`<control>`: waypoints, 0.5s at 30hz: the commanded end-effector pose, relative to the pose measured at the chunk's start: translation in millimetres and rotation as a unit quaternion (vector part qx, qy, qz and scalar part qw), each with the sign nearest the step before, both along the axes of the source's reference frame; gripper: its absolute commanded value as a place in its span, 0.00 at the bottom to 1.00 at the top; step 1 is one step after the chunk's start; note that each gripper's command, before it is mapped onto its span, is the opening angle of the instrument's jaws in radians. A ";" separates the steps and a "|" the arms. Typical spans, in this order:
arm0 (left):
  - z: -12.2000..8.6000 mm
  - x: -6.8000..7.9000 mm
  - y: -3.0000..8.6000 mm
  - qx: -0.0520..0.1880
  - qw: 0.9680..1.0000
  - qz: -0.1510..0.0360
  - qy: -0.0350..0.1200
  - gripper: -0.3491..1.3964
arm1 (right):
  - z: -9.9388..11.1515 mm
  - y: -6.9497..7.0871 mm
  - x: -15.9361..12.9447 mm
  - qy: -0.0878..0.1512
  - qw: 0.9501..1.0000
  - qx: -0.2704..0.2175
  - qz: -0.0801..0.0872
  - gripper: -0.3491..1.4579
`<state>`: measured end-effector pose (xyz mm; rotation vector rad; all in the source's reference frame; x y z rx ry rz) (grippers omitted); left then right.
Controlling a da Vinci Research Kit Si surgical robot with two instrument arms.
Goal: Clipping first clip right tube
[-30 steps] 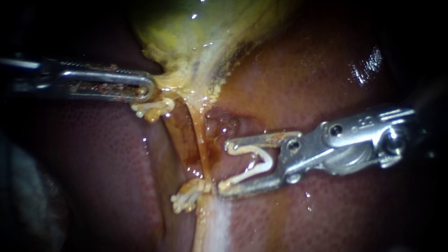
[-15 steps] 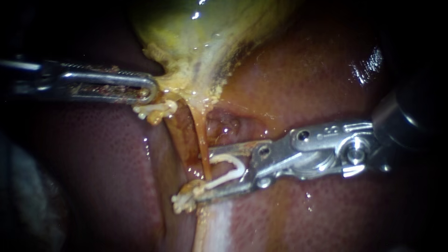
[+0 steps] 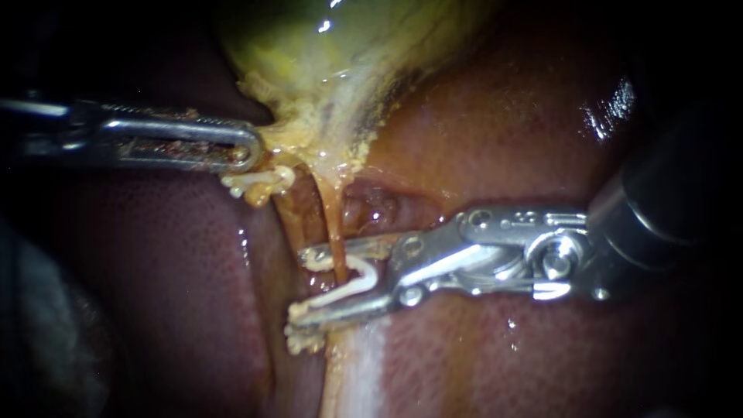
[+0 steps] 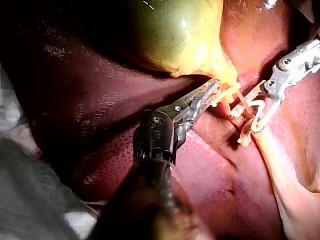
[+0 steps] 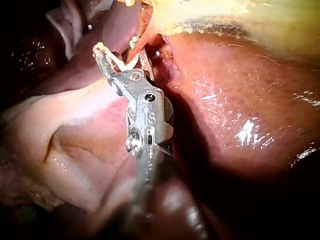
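Observation:
A thin orange tube (image 3: 335,224) runs down from the yellow neck of the gallbladder (image 3: 325,70), the right-hand of two strands. My right instrument (image 3: 303,285) comes in from the right, its jaws standing apart with a white clip (image 3: 357,280) seated between them. The clip's legs lie on either side of the tube, which crosses the jaw gap. In the right wrist view the clip (image 5: 117,62) sits at the tips of the right instrument (image 5: 122,52). My left instrument (image 3: 248,151) is shut on yellow tissue at the gallbladder neck, also in the left wrist view (image 4: 215,91).
Dark red liver (image 3: 526,131) lies all around. A white clip (image 3: 259,182) sits just below the left instrument's tip, and another white clip (image 3: 306,338) lies under the right instrument's lower jaw. A pale band of tissue (image 3: 360,371) runs downward.
My right instrument has moved left, bringing the open clip from beside the tube to astride it, and its jaws have narrowed. The left instrument has held still.

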<state>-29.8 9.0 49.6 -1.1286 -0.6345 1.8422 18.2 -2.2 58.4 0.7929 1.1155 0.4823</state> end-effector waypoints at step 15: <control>0.3 0.2 0.1 0.000 1.000 0.001 0.000 0.00 | -2.3 -2.3 0.1 0.050 0.998 0.020 -0.036 0.44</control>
